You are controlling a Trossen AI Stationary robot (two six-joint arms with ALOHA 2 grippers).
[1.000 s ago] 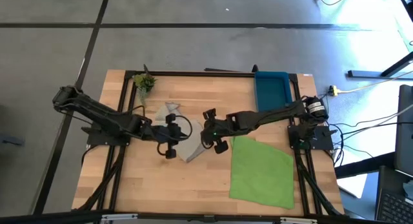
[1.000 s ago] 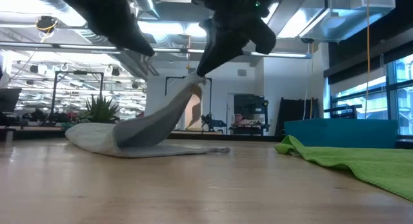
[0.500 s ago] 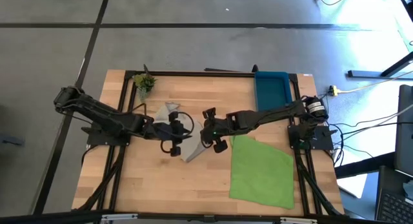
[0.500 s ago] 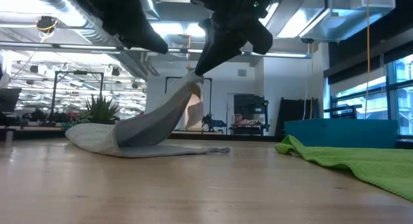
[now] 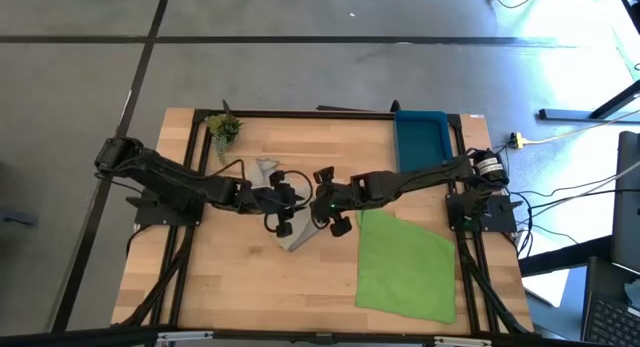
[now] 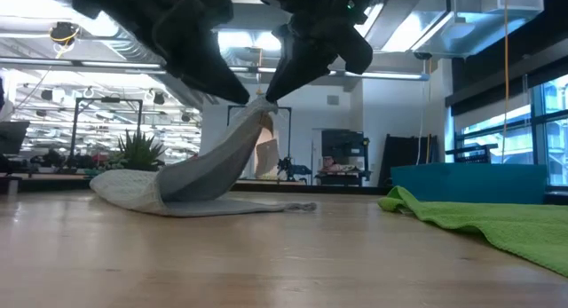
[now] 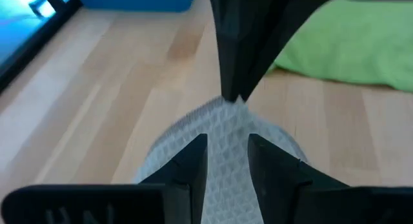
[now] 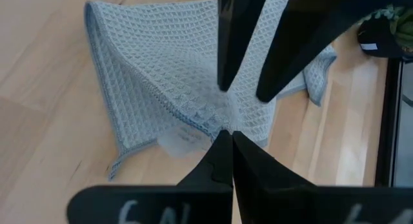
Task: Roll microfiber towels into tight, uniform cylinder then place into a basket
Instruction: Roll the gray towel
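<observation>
The light grey towel (image 5: 292, 235) lies crumpled at the table's middle, with one part pulled up into a peak (image 6: 257, 117). My right gripper (image 6: 269, 101) is shut on that peak, seen close in the right wrist view (image 8: 226, 141). My left gripper (image 7: 227, 156) is open and comes in from the table's left. Its fingers stand just to the left of the raised strip, beside the right gripper (image 7: 235, 88). The green towel (image 5: 405, 262) lies spread flat at the near right. The blue basket (image 5: 420, 137) stands at the far right. My right gripper pinches the grey towel's raised edge (image 8: 208, 124) between its two fingertips, beside a small white tag (image 8: 179, 139). Its fingers slant down from the table's right. The cloth hangs from them in a sloping band (image 6: 213, 161), and its lower part (image 6: 133, 185) rests on the table. My left gripper: I cannot tell whether its fingers (image 7: 193, 161) touch the cloth.
A small green plant sprig (image 5: 225, 127) stands at the far left corner. The green towel's near edge (image 6: 461, 215) bulges up at the right in the low view. Bare wood lies along the table's near left (image 5: 230, 287).
My left gripper has moved toward the table's right and a little down, closing in on the towel's raised peak and my right gripper. My right gripper and the lifted towel have kept still.
</observation>
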